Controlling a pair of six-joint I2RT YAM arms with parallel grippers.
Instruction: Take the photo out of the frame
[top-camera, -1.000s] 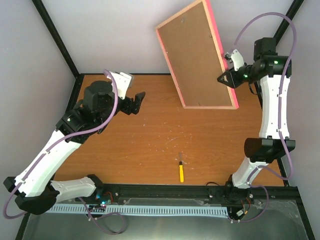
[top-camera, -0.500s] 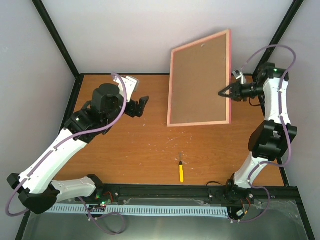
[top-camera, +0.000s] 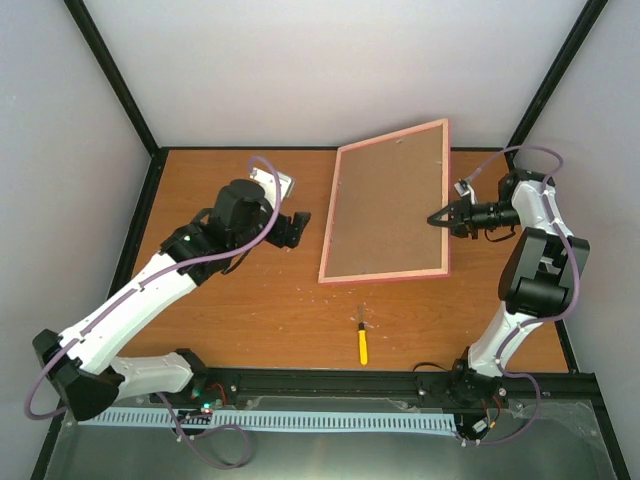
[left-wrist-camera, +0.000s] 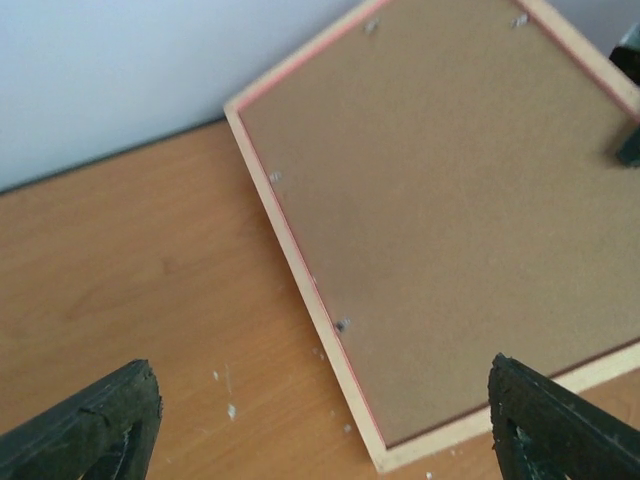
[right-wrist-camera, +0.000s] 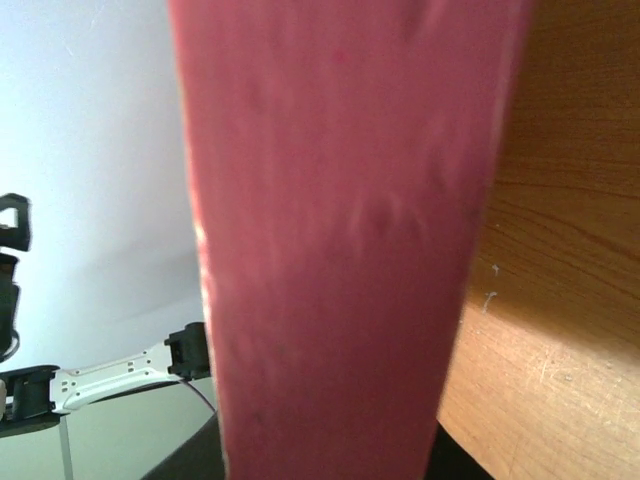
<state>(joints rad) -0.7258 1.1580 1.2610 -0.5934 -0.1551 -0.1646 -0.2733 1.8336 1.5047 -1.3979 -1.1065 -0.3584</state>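
Observation:
The pink frame (top-camera: 386, 212) is turned back side up, its brown backing board facing the top camera, and it tilts above the table's back right. My right gripper (top-camera: 437, 218) is shut on the frame's right edge; in the right wrist view the pink frame edge (right-wrist-camera: 340, 240) fills the middle. The photo is hidden behind the board. My left gripper (top-camera: 296, 228) stands open just left of the frame, touching nothing. In the left wrist view the frame's (left-wrist-camera: 440, 210) back with its small metal tabs lies ahead, between my wide-apart fingertips (left-wrist-camera: 100, 415).
A small yellow-handled screwdriver (top-camera: 362, 340) lies on the wooden table (top-camera: 250, 300) near the front edge, below the frame. Grey walls close in behind and at both sides, with black corner posts.
My right gripper has swung the frame down and leftward, from high against the back wall to low over the table. The left arm has reached right, toward the frame's left edge.

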